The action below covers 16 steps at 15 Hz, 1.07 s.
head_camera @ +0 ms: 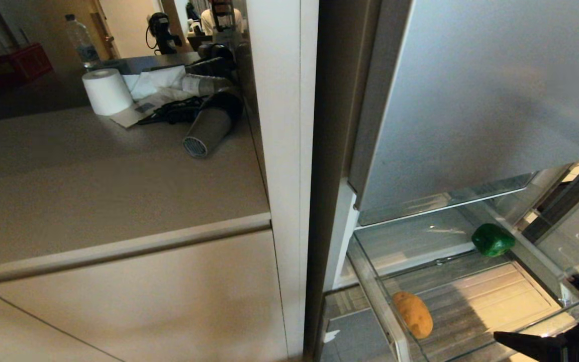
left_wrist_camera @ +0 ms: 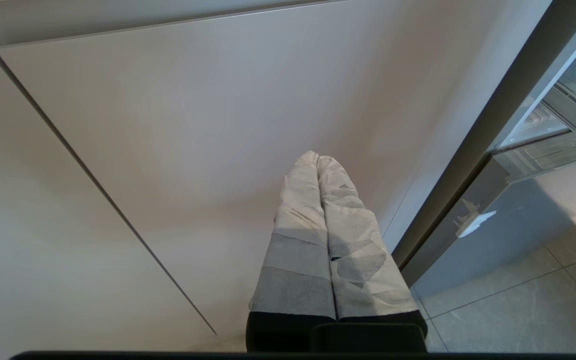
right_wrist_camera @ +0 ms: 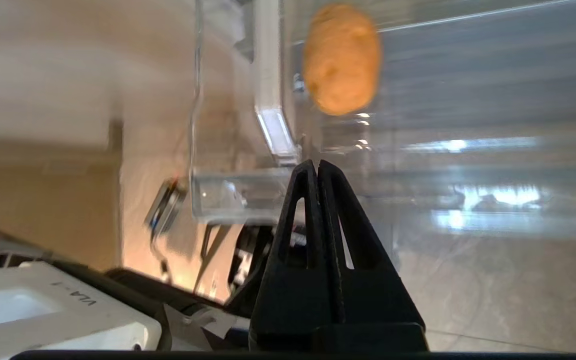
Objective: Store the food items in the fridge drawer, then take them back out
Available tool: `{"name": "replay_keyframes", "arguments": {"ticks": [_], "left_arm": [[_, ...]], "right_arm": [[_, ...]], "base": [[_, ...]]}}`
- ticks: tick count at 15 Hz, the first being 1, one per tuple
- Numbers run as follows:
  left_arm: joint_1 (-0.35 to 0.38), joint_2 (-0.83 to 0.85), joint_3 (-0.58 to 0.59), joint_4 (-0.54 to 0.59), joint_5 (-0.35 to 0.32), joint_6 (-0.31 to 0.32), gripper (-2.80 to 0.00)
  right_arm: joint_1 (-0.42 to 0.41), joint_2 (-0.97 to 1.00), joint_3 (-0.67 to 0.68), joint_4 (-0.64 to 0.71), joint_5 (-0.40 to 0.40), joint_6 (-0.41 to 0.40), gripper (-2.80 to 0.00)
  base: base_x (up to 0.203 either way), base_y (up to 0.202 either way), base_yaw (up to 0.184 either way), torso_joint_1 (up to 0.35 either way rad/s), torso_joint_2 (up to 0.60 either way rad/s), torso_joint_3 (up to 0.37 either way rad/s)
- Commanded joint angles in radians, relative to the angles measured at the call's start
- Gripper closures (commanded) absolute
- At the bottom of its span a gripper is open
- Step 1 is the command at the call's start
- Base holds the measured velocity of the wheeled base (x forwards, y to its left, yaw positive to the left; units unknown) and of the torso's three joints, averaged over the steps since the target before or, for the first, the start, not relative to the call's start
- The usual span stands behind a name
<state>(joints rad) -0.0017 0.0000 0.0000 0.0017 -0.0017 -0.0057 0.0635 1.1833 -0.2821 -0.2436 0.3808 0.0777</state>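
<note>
So the right hand is pinched fully closed with nothing in it, poking in low at the front edge of the pulled-out fridge drawer — in the head view you only catch its dark tip at the bottom right corner. Just past it, the potato lies near the drawer's front left corner, and the green bell pepper sits further back toward the right side, the two well apart. Both foods are already inside, so I'd guess this is the take-them-back-out half. Next it'd need to spread those fingers and get around the bell pepper at the back right. The left hand is closed too, parked down by the beige cabinet door.
</note>
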Motion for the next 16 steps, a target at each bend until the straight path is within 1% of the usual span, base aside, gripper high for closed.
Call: {"name": "replay_keyframes", "arguments": {"ticks": [1, 3, 5, 10, 15, 16], "left_arm": [[0.0, 0.002, 0.0, 0.0, 0.0, 0.0, 0.0], [0.0, 0.002, 0.0, 0.0, 0.0, 0.0, 0.0], [0.0, 0.002, 0.0, 0.0, 0.0, 0.0, 0.0], [0.0, 0.002, 0.0, 0.0, 0.0, 0.0, 0.0], [0.0, 0.002, 0.0, 0.0, 0.0, 0.0, 0.0], [0.0, 0.002, 0.0, 0.0, 0.0, 0.0, 0.0]], "right_arm": [[0.032, 0.158, -0.029, -0.044, 0.004, -0.004, 0.0], [0.055, 0.249, -0.055, -0.11, 0.002, -0.009, 0.0], [0.062, 0.329, -0.091, -0.131, 0.001, -0.019, 0.0], [0.075, 0.447, -0.165, -0.135, -0.041, -0.09, 0.0], [0.115, 0.566, -0.254, -0.134, -0.046, -0.106, 0.0], [0.131, 0.586, -0.272, -0.134, -0.058, -0.114, 0.0]], "base": [[0.0, 0.0, 0.0, 0.0, 0.0, 0.0], [0.0, 0.0, 0.0, 0.0, 0.0, 0.0], [0.0, 0.0, 0.0, 0.0, 0.0, 0.0], [0.0, 0.0, 0.0, 0.0, 0.0, 0.0], [0.0, 0.0, 0.0, 0.0, 0.0, 0.0], [0.0, 0.0, 0.0, 0.0, 0.0, 0.0]]}}
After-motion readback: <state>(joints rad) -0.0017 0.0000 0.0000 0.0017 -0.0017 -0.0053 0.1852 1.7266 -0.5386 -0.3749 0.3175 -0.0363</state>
